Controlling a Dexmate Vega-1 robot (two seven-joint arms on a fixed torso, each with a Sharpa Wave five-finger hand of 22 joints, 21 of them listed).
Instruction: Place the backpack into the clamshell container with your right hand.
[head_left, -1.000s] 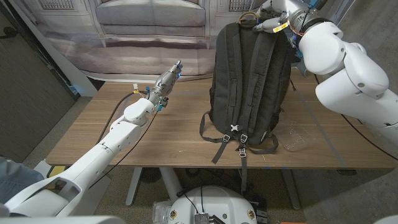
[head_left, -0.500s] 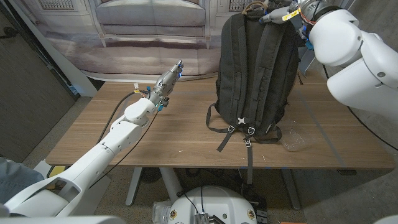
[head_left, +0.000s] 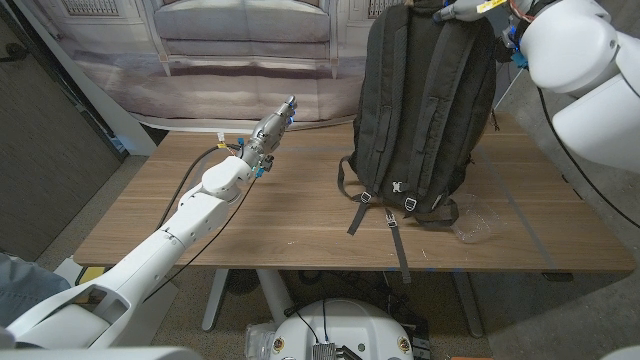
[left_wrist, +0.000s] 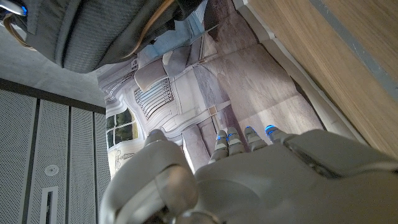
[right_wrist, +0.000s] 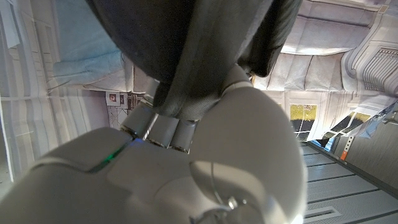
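Backpack (head_left: 428, 110) lifted higher, right robot hand (right_wrist: 186, 134) gripping its top, left robot hand (head_left: 272, 128) empty, fingers extended

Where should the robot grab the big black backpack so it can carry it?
By the top loop, from above. The backpack hangs upright with its straps dangling over the table, so its weight sits straight below that loop. The right hand already grips there, its fingers hooked through dark fabric. The left hand holds nothing.
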